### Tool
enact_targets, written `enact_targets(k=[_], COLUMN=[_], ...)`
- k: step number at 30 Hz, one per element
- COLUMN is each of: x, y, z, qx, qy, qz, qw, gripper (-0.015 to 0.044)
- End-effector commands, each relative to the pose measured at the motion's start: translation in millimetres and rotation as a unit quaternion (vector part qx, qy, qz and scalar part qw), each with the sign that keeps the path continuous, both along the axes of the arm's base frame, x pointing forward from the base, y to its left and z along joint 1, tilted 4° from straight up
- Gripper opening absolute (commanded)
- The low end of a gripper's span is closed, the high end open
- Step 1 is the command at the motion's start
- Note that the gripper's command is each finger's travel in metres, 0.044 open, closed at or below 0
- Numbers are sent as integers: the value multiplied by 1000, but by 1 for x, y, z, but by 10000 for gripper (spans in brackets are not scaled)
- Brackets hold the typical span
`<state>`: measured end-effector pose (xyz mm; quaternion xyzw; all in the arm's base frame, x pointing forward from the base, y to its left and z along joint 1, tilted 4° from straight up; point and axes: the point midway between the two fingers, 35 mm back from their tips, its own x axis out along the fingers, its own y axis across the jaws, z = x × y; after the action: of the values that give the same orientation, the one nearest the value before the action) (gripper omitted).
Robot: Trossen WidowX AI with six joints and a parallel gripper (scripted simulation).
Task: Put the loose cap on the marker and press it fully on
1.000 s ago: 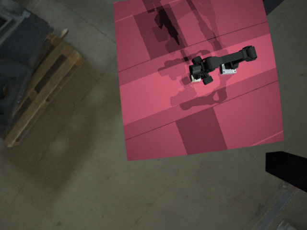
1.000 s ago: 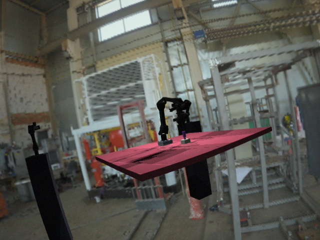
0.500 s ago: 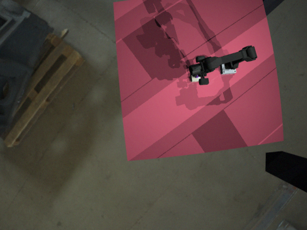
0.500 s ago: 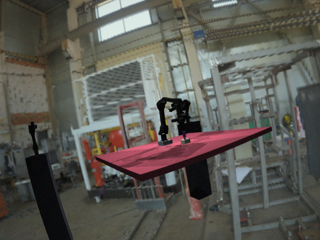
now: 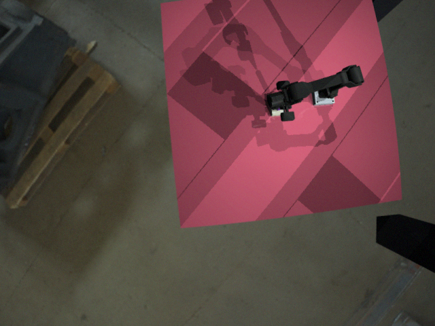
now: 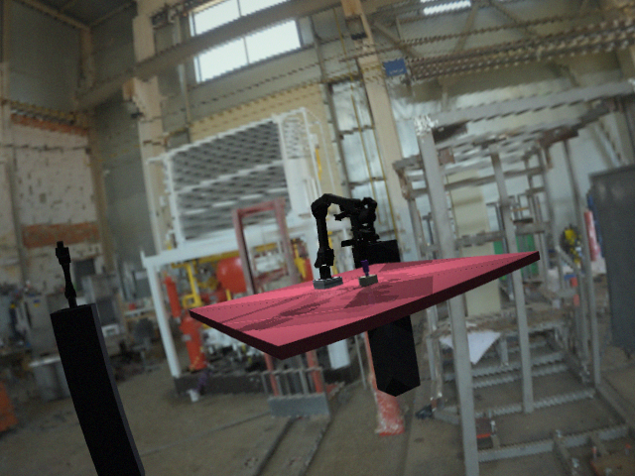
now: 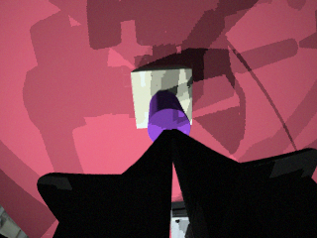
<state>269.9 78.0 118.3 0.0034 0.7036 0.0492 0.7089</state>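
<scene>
A pale holder block (image 5: 272, 112) (image 6: 367, 280) (image 7: 147, 90) stands on the red table (image 5: 245, 182) (image 6: 308, 317) (image 7: 66, 59). A purple cap (image 6: 364, 265) (image 7: 168, 117) stands upright in the block, over the marker, whose body is hidden under it. In the top view only a speck of the purple cap (image 5: 278, 110) shows beside the wrist. My gripper (image 7: 169, 135) (image 6: 363, 244) hangs right above the cap. Its fingers are shut together, with nothing between them. The fingertips sit just over the cap's top edge in the wrist view. I see no loose cap on the table.
The arm's base (image 5: 323, 100) (image 6: 327, 282) stands on the table beside the block. A black pillar (image 6: 92, 384) stands at the front left and a black box (image 5: 407, 238) off the table's right corner. A wooden pallet (image 5: 59, 115) lies on the floor to the left.
</scene>
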Motion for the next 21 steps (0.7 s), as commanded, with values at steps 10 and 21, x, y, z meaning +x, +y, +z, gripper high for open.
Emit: enact_targets(k=[10,21], x=[0,3], y=[1,1], z=[-19,3], qx=[-1,1], qy=[1,-2], qz=[-1,0], qw=[1000,1000], gripper=[0,0])
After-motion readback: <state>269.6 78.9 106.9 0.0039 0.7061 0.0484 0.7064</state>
